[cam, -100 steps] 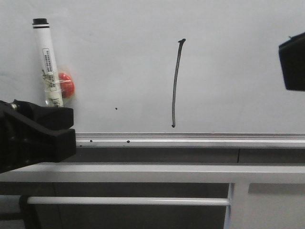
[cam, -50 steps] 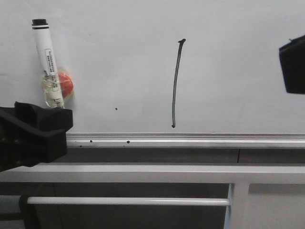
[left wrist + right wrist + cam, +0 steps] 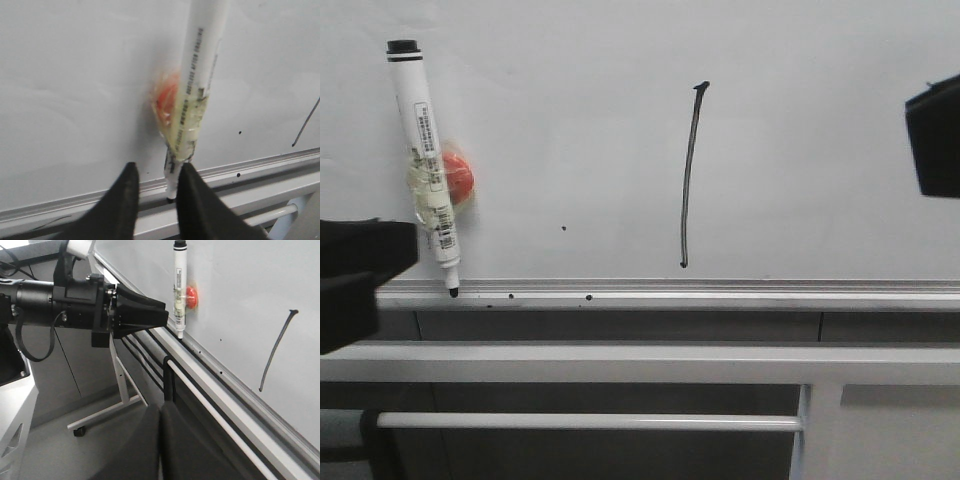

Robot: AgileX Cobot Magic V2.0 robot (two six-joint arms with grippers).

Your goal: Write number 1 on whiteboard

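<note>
The whiteboard [image 3: 820, 150] bears the number 1 [image 3: 688, 175], a thin black stroke with a small flag on top, also seen in the right wrist view as number 1 [image 3: 274, 352]. A white marker [image 3: 423, 150] hangs on the board at the left, taped to a red magnet [image 3: 458, 178], its black tip down at the rail. My left gripper [image 3: 158, 170] is open, just short of the marker [image 3: 196, 95], holding nothing. At the front view's left edge my left gripper [image 3: 405, 255] sits beside the marker. My right gripper [image 3: 160, 412] is shut and empty, away from the board.
A silver rail [image 3: 720, 295] runs along the board's lower edge, with a white frame bar [image 3: 590, 421] beneath. Small black specks [image 3: 564, 228] dot the board. The left arm [image 3: 60, 305] reaches in front of the board's stand [image 3: 107, 412].
My left gripper let go of the marker and drew back to the left. The marker's lower end and tip now show; it stays hanging on the board. The right gripper has not moved.
</note>
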